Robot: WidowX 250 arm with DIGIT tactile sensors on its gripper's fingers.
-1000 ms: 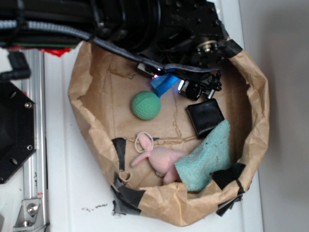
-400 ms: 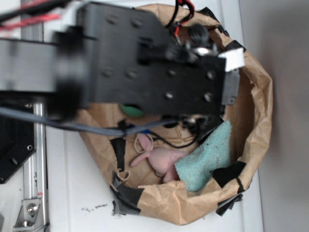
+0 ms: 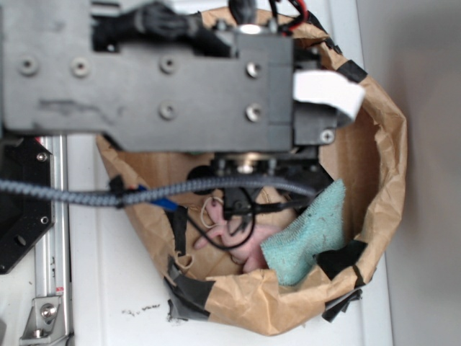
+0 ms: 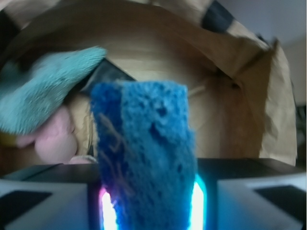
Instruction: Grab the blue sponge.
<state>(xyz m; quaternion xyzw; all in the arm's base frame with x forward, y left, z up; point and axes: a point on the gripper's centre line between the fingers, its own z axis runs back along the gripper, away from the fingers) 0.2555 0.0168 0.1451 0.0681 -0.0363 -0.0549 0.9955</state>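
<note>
The blue sponge (image 4: 146,153) fills the middle of the wrist view, standing upright and porous. My gripper (image 4: 149,211) is shut on its lower part, with a glowing pad (image 4: 106,213) pressed to each side. The sponge is off the bag floor, which shows behind it. In the exterior view the black arm (image 3: 166,79) covers the gripper. Only a blue sliver (image 3: 160,201) peeks from under the arm's lower left edge, and I cannot tell whether it is the sponge.
A crumpled brown paper bag (image 3: 382,180) with black tape patches walls in the area. Inside lie a teal fuzzy cloth (image 3: 310,234), a pink soft toy (image 3: 252,241), a pale rubber ring (image 3: 213,213) and a black block (image 4: 103,74).
The arm has swung from the bag's back rim forward over its middle, carrying the sponge. It now hides the green ball and the black block in the exterior view.
</note>
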